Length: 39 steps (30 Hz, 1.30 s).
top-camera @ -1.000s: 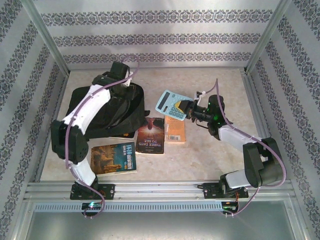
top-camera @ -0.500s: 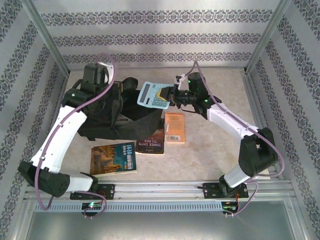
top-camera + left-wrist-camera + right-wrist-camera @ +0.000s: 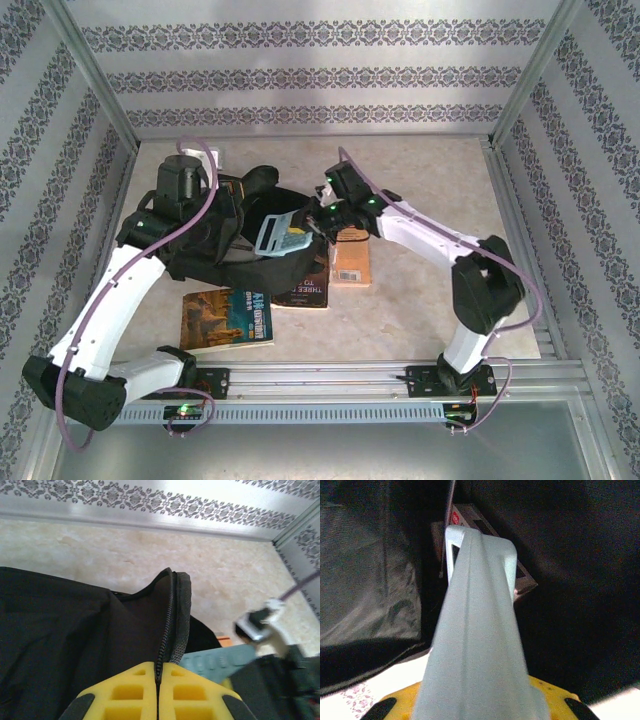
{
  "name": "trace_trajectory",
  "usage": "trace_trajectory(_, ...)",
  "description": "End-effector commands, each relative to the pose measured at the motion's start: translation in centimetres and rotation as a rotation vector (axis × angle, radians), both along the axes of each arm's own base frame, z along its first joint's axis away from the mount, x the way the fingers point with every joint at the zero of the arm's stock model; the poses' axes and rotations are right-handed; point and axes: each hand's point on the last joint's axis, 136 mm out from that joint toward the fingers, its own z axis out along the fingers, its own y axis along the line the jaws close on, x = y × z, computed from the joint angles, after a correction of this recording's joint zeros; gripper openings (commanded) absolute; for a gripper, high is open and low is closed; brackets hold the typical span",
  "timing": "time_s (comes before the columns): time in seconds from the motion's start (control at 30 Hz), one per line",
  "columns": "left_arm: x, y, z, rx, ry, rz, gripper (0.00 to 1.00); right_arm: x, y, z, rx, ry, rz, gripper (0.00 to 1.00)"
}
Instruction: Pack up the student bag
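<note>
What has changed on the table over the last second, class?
The right tool carried the blue calculator leftwards and tipped it into the student bag's mouth. The left tool, shut on the bag's zip edge, drew it left. The three books stayed put.

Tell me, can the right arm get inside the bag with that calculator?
Probably yes. The left gripper pinches the student bag by its zip edge, holding the mouth open. The right gripper has the calculator at the opening, with nothing blocking it.
</note>
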Motion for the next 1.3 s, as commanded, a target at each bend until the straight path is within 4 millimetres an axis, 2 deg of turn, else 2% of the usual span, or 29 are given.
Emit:
trace_trajectory(0.0, 0.0, -1.5, 4.6, -0.134, -0.140, -0.047, 0.00, 1.9, 2.6, -0.1, 0.015, 0.001, -0.020, 0.19)
trace_trajectory(0.17, 0.2, -2.6, 5.2, -0.227, -0.162, -0.073, 0.00, 5.5, 8.2, 1.0, 0.181, -0.043, -0.012, 0.21)
trace_trajectory(0.27, 0.6, -3.2, 5.5, -0.273, -0.170, -0.087, 0.00, 7.0, 10.6, 1.2, 0.221, -0.073, -0.036, 0.21)
trace_trajectory(0.37, 1.0, -3.5, 5.8, -0.299, -0.185, -0.095, 0.00, 7.9, 12.9, 0.5, 0.242, -0.086, -0.054, 0.23)
trace_trajectory(0.43, 1.2, -3.5, 5.8, -0.302, -0.196, -0.088, 0.00, 8.3, 14.3, -0.2, 0.240, -0.094, -0.067, 0.29)
trace_trajectory(0.5, 1.6, -3.1, 5.4, -0.290, -0.209, -0.066, 0.00, 8.6, 15.6, -1.3, 0.259, -0.102, -0.096, 0.46)
trace_trajectory(0.57, 2.0, -2.6, 4.8, -0.272, -0.210, -0.032, 0.00, 8.9, 16.5, -2.0, 0.274, -0.112, -0.121, 0.57)
trace_trajectory(0.7, 2.4, -2.0, 3.9, -0.262, -0.199, -0.008, 0.00, 8.9, 18.2, -1.2, 0.332, -0.170, -0.042, 0.70)
trace_trajectory(0.83, 2.6, -0.6, 3.0, -0.241, -0.189, 0.044, 0.00, 8.8, 16.4, -0.1, 0.312, -0.243, -0.005, 0.78)
trace_trajectory(1.03, 3.3, 2.0, 1.2, -0.157, -0.167, 0.142, 0.00, 7.5, 11.3, 2.3, 0.163, -0.430, 0.112, 0.83)
trace_trajectory(1.17, 4.3, 3.0, -0.4, -0.114, -0.115, 0.179, 0.00, 6.0, 7.2, 3.3, 0.044, -0.508, 0.153, 0.82)
trace_trajectory(1.27, 4.8, 2.7, -1.8, -0.101, -0.077, 0.165, 0.00, 5.1, 2.9, 2.5, -0.102, -0.514, 0.156, 0.80)
